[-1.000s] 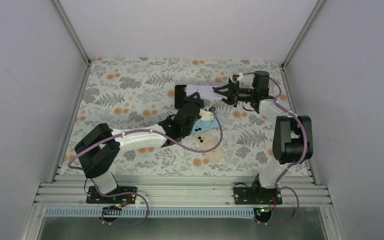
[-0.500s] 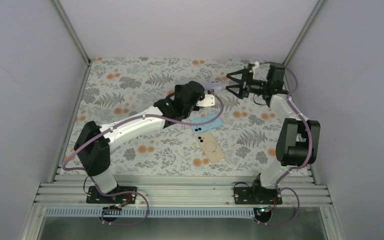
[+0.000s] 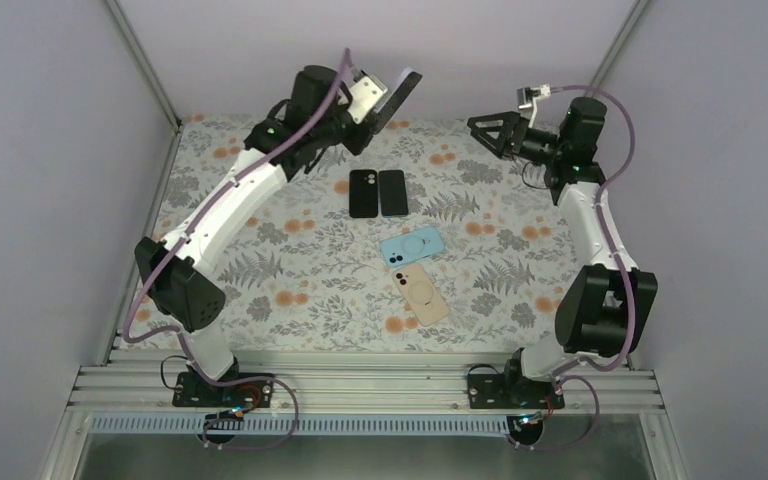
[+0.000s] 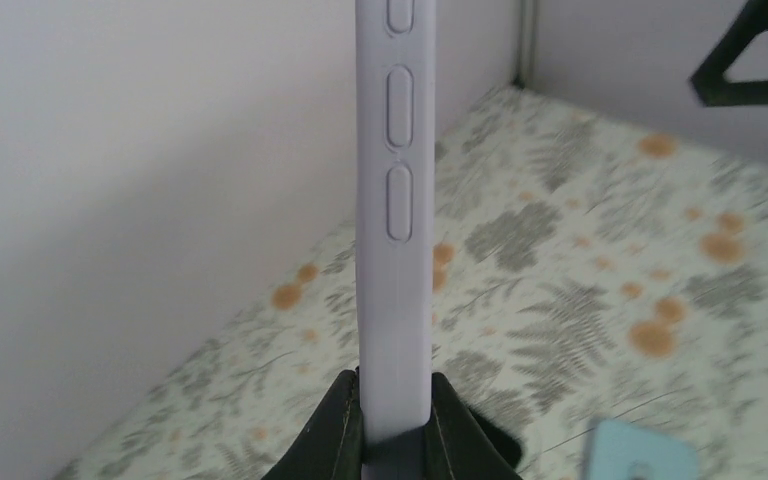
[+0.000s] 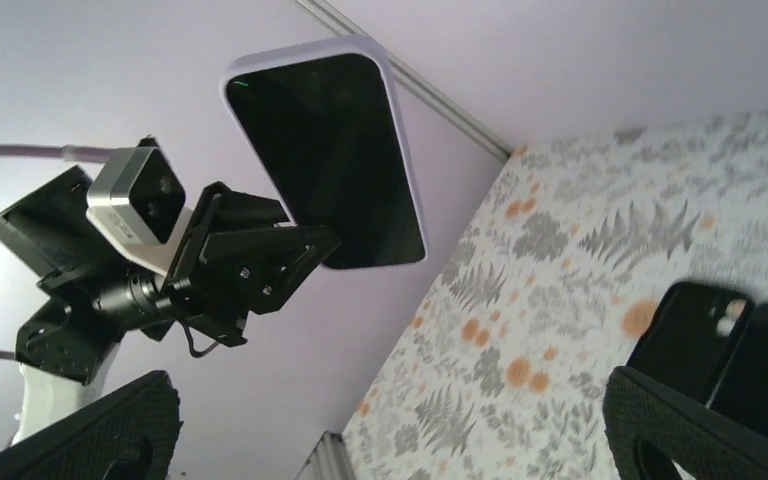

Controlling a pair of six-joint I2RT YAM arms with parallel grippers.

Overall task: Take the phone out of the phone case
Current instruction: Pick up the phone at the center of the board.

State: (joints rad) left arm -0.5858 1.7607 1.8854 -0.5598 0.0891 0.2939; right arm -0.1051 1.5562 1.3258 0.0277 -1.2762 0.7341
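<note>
Right wrist view: left end effector [image 4: 395, 430] pinches the phone case [image 4: 397, 250], presenting its phone [image 5: 330, 160] to the right end effector [image 3: 487, 134] — wide, empty, presumably poised to extract.

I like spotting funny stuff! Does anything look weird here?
Yes. The lilac-cased phone is not lying on the table: the left gripper pinches its end and holds it up in the air, tilted.

You're holding L arm [image 3: 245, 185] stretched up & out toward the back middle, L claw [image 3: 378, 108] pinching shut on the cased phone [image 3: 401, 92] by its lower end, mid-air. R arm [image 3: 592, 215] is reaching up at back right, wrist pointing left toward L claw, R claw [image 3: 488, 130] gaping wide, gripping nothing.
</note>
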